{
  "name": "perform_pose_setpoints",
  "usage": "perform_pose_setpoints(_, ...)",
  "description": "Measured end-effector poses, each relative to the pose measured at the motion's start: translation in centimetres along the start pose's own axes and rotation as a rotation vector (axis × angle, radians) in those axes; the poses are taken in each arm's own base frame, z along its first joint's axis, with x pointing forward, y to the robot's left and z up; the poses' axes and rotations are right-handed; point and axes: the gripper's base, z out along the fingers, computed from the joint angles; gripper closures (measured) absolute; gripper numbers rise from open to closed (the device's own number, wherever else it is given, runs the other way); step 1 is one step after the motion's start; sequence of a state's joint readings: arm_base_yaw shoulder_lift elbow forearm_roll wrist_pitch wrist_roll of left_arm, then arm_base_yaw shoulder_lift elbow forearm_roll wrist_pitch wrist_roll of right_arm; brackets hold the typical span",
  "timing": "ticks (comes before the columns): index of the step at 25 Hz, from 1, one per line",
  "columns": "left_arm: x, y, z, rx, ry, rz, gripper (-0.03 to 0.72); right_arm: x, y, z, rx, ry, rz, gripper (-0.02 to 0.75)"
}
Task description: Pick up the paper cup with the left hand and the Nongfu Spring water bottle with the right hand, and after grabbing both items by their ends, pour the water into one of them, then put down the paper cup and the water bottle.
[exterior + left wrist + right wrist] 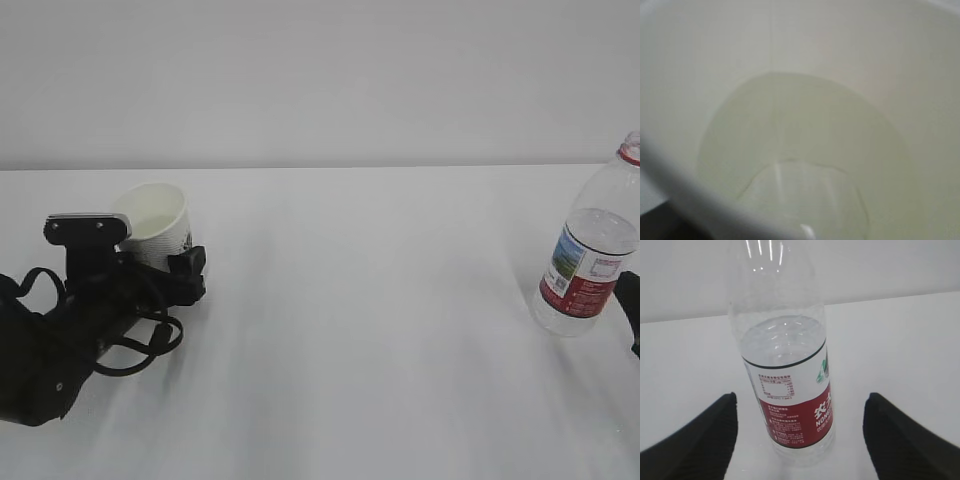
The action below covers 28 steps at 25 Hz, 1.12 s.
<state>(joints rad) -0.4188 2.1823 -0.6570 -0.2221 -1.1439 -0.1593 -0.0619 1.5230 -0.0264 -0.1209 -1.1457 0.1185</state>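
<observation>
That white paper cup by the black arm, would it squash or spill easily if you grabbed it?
Probably, yes. The paper cup looks thin-walled, so a hard squeeze would likely dent it. It has no lid, and the left wrist view shows water pooled inside, so tilting could spill it. It already seems tilted against the left gripper, so a nudge might tip it.

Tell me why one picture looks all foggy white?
Left wrist view: the camera sits right against the small white paper cup, so it blurs. Right wrist view: the clear plastic water bottle is sharp, with small glints near its top. Exterior view: soft, even light and faint shadows.
</observation>
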Motion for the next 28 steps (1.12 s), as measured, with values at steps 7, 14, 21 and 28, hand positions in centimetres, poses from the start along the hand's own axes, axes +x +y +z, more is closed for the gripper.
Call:
perform_pose_setpoints(7,0.3,0.1,-0.4,0.01,0.006,0.011,0.076,0.0,0.0,0.0,0.0,0.0,0.0,0.149)
perform_pose_setpoints(14,0.4,0.0,-0.6,0.02,0.011,0.017,0.076,0.0,0.0,0.0,0.0,0.0,0.0,0.149)
perform_pose_setpoints(21,1.3,0.4,-1.7,0.015,0.063,0.029,0.01,0.0,0.0,0.0,0.0,0.0,0.0,0.149)
perform_pose_setpoints(28,1.6,0.4,-2.0,0.033,0.08,0.04,-0.003,0.0,0.0,0.0,0.0,0.0,0.0,0.149)
